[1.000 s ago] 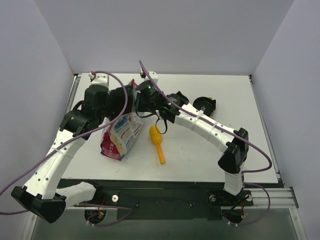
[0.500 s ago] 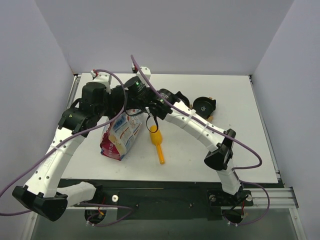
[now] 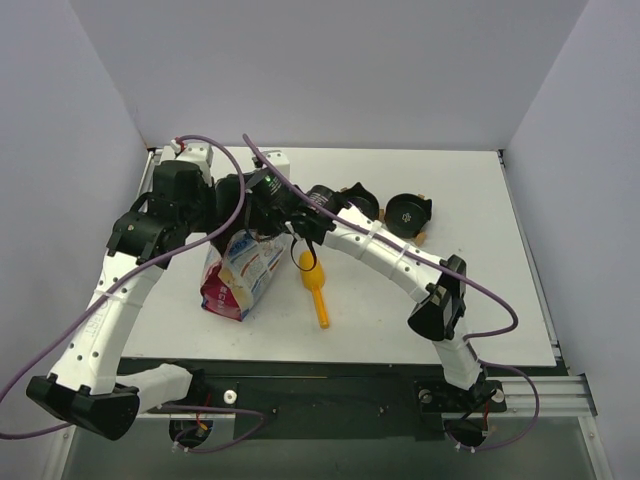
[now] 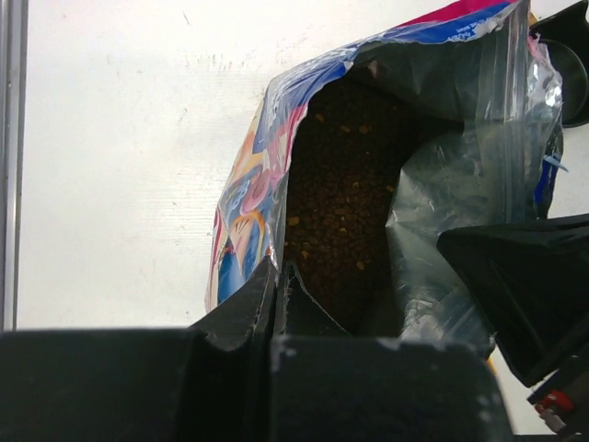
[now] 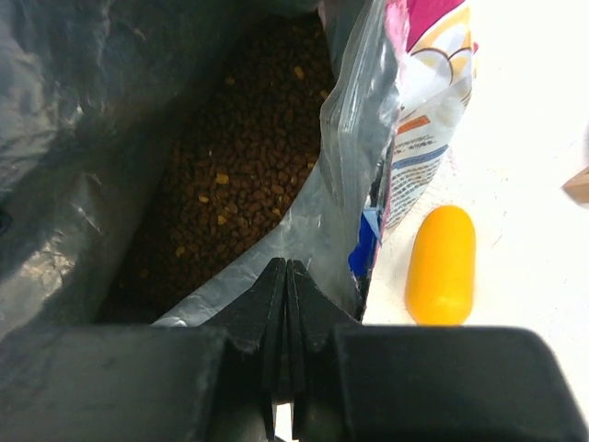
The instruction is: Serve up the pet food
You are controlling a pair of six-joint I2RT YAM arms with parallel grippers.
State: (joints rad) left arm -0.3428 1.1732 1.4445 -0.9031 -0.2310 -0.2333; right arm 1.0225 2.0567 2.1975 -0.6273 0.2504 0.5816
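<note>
Over the last second I see the right wrist shift left, the mouth of the bag (image 3: 240, 272) held open. The left end effector (image 4: 279, 276) clenches one rim, and the right end effector (image 5: 287, 272) reaches, shut, into the mouth. The kibble (image 4: 345, 184) lies exposed inside, left of centre on the tabletop (image 3: 480, 290). I judge it ready for the scoop (image 3: 316, 285).

Yellow-orange scoop (image 3: 316, 289) lying on white table (image 3: 500, 300), two black bowls (image 3: 408, 213) side by side farther back

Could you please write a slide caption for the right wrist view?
Right gripper shut, reaching into the mouth of the open pet food bag, brown kibble inside, yellow scoop on the table beside it.
</note>
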